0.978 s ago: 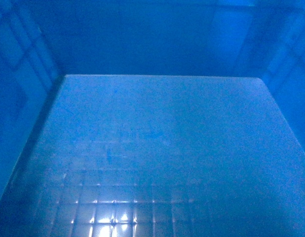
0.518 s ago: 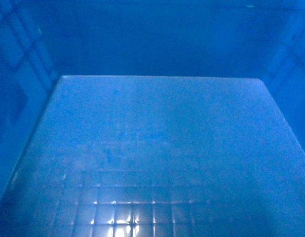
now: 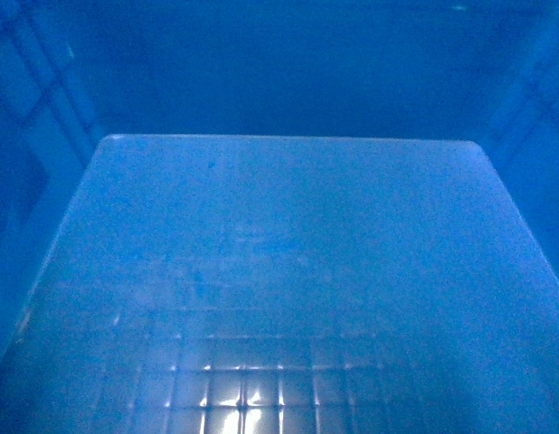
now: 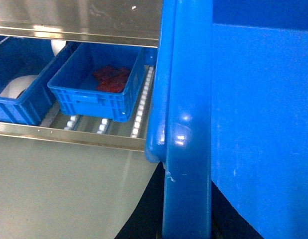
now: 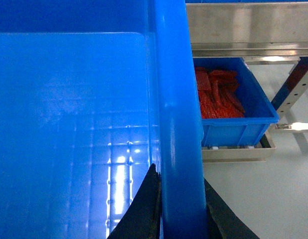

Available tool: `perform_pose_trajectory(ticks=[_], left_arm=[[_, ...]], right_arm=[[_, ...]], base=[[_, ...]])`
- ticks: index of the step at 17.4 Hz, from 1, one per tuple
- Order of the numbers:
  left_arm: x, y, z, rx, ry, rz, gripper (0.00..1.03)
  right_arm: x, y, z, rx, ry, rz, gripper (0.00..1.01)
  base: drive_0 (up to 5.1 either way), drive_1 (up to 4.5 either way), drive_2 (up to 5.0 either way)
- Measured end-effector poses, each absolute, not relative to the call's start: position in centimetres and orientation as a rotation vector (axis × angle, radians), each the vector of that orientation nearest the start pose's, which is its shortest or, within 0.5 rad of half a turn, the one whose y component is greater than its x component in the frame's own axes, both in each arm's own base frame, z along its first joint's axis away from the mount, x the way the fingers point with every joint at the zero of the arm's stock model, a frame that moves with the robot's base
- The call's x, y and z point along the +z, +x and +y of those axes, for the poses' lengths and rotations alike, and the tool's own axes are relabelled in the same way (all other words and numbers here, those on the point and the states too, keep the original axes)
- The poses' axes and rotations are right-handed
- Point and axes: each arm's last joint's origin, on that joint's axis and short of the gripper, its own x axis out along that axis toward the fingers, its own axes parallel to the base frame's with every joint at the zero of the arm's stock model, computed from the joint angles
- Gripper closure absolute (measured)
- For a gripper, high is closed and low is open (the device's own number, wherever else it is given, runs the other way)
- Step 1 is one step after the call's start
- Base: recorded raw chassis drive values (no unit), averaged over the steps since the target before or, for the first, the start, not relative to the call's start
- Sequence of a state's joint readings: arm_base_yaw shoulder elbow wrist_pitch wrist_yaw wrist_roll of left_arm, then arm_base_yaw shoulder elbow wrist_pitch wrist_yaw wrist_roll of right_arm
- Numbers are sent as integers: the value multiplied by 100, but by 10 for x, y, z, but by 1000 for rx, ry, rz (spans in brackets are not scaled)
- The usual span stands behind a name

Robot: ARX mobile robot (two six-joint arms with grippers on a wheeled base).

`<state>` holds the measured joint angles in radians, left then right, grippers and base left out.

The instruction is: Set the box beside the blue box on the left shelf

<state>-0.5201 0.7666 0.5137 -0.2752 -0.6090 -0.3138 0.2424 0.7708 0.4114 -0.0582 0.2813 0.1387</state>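
Steel shelf (image 4: 94, 27), trays (image 4: 96, 92) of red pieces (image 5: 216, 94); both hands (image 5: 180, 209) — clamped on box (image 3: 279, 271) rims.

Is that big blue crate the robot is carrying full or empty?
Empty. The box shows only its bare glossy floor in the head view, and the right wrist view shows nothing inside either.

I see the box (image 3: 279, 271) as bright blue all through; its glossy floor carries a faint square grid with white glints at the lower middle of the head view, and its walls show darker panel lines at the upper left. The rim (image 5: 176, 124) is the same blue. Black tool fingers (image 5: 144, 209) flank it at the bottom of the right wrist frame. The small trays (image 4: 96, 94) are blue too, holding red pieces (image 5: 216, 94). The shelf (image 4: 79, 20) is silver metal, its rollers (image 4: 141, 112) white. The floor (image 4: 59, 189) is pale grey-green.
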Motion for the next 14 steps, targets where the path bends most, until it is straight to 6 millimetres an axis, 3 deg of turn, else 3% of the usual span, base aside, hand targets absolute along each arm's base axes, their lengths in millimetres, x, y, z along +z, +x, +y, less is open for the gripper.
perform_pose_trajectory(ticks=[14], left_arm=[[237, 148, -66, 153, -27, 425, 95]], right_arm=[[219, 165, 33, -68, 28, 396, 91]], base=[[0, 0, 0]])
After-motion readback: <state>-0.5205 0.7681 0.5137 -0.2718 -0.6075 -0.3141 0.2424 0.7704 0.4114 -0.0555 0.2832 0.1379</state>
